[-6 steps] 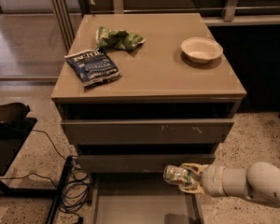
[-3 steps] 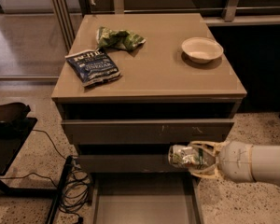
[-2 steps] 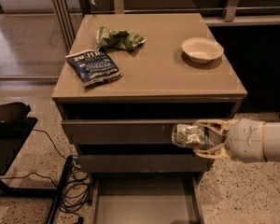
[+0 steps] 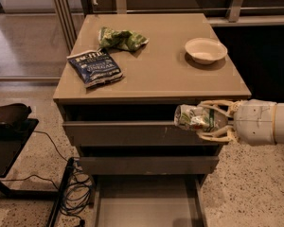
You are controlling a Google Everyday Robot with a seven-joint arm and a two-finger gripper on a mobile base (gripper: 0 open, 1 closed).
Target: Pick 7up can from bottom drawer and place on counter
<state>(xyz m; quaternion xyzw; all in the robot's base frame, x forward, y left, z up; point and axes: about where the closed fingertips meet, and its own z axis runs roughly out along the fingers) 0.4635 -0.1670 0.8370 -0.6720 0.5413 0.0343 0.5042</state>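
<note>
Right now the 7up can (image 4: 190, 117) lies sideways, gripped tight in my gripper (image 4: 209, 120), in the air in front of the upper drawer fronts and just below the counter's (image 4: 161, 74) front edge. Underneath, the bottom drawer (image 4: 146, 206) stands pulled out.

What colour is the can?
Can: silver-white, green markings, held by gripper in front of the drawers. Camera view.

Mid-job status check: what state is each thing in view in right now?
claw: shut on the 7up can, level with the top drawer front
7up can: dented, held sideways in the air
bottom drawer: pulled out
green chip bag: crumpled, on the counter
blue chip bag: flat, on the counter
bowl: upright, on the counter
</note>
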